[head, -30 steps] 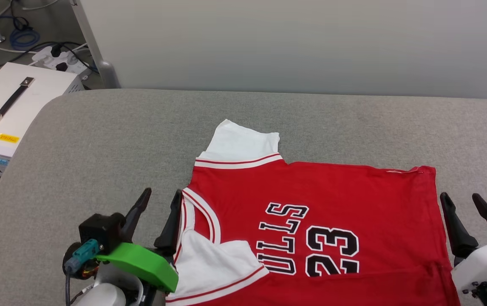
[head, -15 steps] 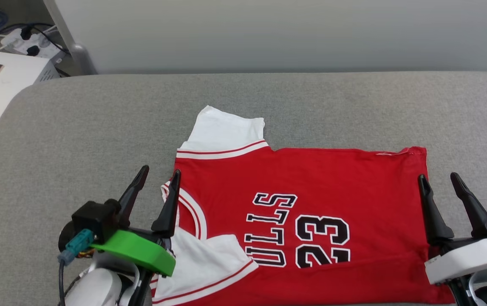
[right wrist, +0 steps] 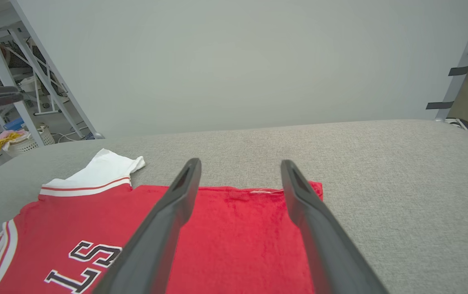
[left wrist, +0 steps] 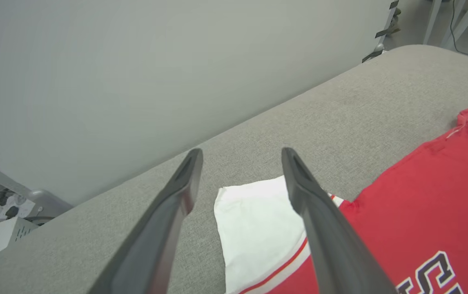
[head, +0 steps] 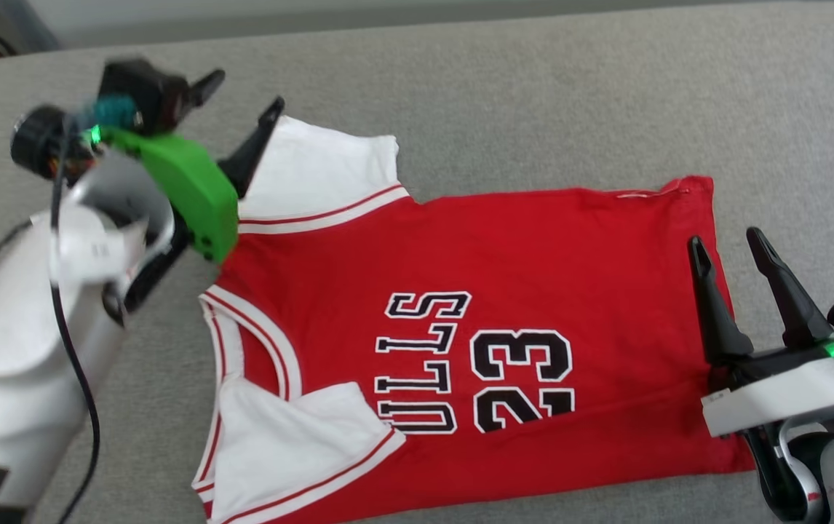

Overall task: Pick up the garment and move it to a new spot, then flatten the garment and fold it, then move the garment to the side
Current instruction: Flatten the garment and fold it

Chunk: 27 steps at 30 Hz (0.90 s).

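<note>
Grey padded table (head: 533,87): garment (head: 533,255) lies spread mid-table toward the near edge, 1 sleeve (head: 293,444) folded in. Left gripper (head: 246,89) fingers apart, empty, at far sleeve (head: 322,171); right gripper (head: 723,239) likewise at hem (head: 701,211). Looks flattened; fold and side move remain.

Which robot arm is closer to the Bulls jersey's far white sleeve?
Left. The left jaws stand open at the corner of that sleeve; the right jaws stand by the hem of the jersey.
</note>
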### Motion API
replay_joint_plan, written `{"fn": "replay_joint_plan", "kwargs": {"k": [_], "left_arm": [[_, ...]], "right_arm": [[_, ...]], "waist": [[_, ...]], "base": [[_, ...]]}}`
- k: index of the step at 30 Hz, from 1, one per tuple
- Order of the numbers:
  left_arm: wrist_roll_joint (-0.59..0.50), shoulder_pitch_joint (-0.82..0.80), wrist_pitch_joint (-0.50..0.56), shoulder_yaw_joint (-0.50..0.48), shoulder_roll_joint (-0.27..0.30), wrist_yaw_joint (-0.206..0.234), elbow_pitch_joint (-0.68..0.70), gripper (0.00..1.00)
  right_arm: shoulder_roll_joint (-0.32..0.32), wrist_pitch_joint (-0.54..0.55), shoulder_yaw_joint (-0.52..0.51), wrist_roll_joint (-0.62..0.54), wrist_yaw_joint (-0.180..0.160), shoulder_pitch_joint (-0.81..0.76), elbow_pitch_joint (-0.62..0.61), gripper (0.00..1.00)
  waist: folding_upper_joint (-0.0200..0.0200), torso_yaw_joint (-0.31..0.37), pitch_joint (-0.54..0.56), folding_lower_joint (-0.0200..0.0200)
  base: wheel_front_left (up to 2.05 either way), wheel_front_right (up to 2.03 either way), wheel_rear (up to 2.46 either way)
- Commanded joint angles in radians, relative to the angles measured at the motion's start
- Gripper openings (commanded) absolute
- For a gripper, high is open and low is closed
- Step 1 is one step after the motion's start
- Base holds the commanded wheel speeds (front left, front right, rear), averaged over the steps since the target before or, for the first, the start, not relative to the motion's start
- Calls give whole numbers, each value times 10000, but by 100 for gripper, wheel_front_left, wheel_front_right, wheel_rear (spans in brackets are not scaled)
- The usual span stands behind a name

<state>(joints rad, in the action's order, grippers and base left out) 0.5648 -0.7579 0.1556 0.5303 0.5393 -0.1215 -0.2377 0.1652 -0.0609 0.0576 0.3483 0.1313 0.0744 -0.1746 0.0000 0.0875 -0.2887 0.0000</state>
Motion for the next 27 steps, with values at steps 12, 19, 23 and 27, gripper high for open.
{"fn": "replay_joint_plan", "kwargs": {"k": [12,19,23,27], "left_arm": [[2989,-3293,3637,2055,1145,-90,-3062,100],[3702,-4086,3878,2597,1235,-91,-4098,100],[3782,-4277,3808,2984,1219,-91,-4563,100],[3986,-4248,4202,3344,1103,-91,-5303,44]], "right_arm": [[-110,-492,635,43,-6,871,481,100],[-144,-642,894,28,-6,1134,710,100],[-170,-675,993,-4,-6,1191,739,100],[-146,-654,1023,-24,-6,1196,754,100]], "waist": [[0,1527,-2024,0],[0,1723,-2406,0],[0,1772,-2486,0],[0,1762,-2469,0]], "base": [[0,0,0],[0,0,0],[0,0,0],[0,0,0]]}}
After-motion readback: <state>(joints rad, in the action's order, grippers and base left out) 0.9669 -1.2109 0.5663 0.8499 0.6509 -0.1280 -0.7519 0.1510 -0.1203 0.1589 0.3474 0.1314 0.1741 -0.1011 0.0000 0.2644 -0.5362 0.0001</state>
